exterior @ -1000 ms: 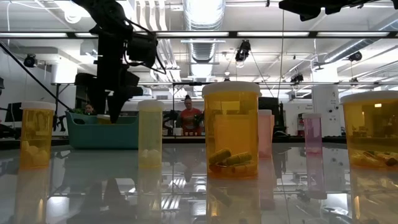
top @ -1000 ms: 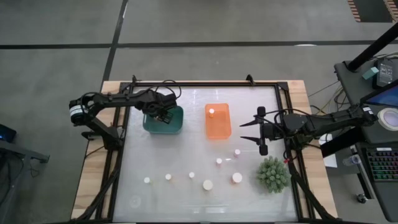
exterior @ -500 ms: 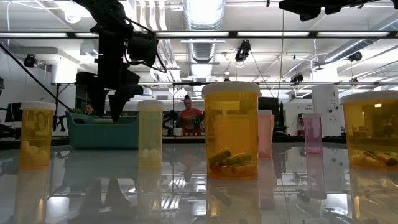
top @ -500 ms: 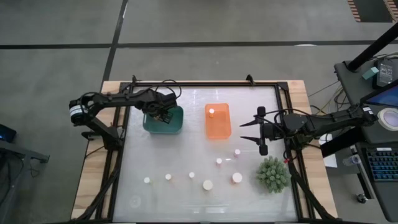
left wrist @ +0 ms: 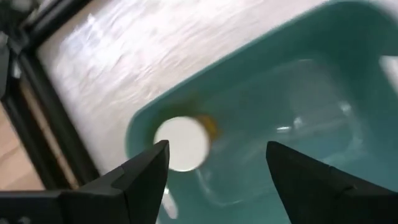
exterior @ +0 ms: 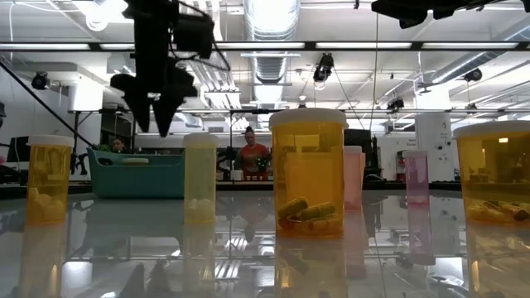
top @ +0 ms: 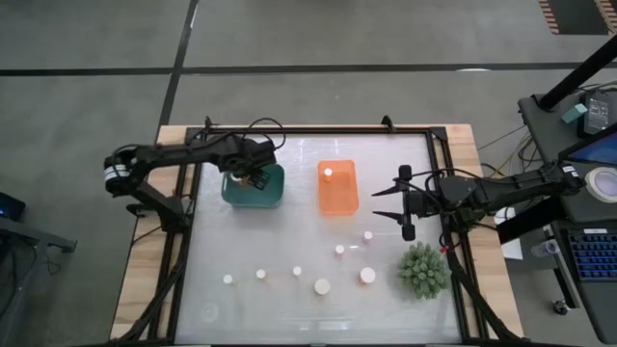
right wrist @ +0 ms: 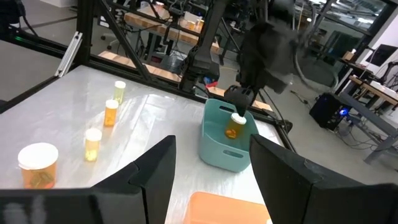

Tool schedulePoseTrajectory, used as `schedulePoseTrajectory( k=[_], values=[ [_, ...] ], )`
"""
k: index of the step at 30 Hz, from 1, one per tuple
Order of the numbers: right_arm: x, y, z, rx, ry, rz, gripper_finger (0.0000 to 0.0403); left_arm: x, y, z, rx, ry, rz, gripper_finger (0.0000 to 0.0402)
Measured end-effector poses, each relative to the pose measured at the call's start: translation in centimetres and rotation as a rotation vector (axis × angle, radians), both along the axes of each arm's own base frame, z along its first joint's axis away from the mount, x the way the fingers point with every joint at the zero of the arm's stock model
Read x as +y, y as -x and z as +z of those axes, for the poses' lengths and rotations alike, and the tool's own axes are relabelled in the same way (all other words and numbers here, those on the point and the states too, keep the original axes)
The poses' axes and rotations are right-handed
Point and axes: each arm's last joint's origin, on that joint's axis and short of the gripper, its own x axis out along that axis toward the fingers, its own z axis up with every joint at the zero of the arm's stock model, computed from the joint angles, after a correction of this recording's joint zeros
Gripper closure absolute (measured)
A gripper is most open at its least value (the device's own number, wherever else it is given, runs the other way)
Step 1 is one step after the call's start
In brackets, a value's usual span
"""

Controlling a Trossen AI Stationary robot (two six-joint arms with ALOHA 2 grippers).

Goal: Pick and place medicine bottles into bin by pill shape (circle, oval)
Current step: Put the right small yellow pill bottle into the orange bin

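Note:
My left gripper [top: 253,177] hangs open above the teal bin [top: 272,196], well above its rim in the low view [exterior: 151,128]. Below it a medicine bottle [left wrist: 181,143] with a white cap stands on the bin's floor by one wall, also seen in the right wrist view [right wrist: 235,127]. The orange bin [top: 337,193] holds another bottle [top: 329,173]. Several more bottles [top: 321,286] stand upright on the near half of the table. My right gripper [top: 382,204] waits open and level to the right of the orange bin.
A spiky green plant [top: 424,270] sits at the near right. A black frame [top: 318,131] runs around the table. In the low view a wide amber bottle [exterior: 308,172] with oval pills stands close to the camera, and people are in the room behind.
My left gripper has spread its fingers, letting go of the bottle inside the teal bin, then risen straight up clear of the rim. The bottle stays standing in the bin.

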Motion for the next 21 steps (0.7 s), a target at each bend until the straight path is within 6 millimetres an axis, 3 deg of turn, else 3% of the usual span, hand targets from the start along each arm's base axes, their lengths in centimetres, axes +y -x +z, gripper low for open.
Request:
schedulePoseTrajectory(
  k=[7,21],
  values=[
    [0.0,0.0,0.0,0.001,-0.022,-0.004,0.0207,-4.1,-1.3,2.7,-0.216,-0.121,-0.305,0.0149],
    [0.3,-1.2,-1.3,0.079,-0.167,-0.032,0.0207,-14.7,-3.4,6.4,-0.581,-0.345,-1.012,0.0149]
  ],
)
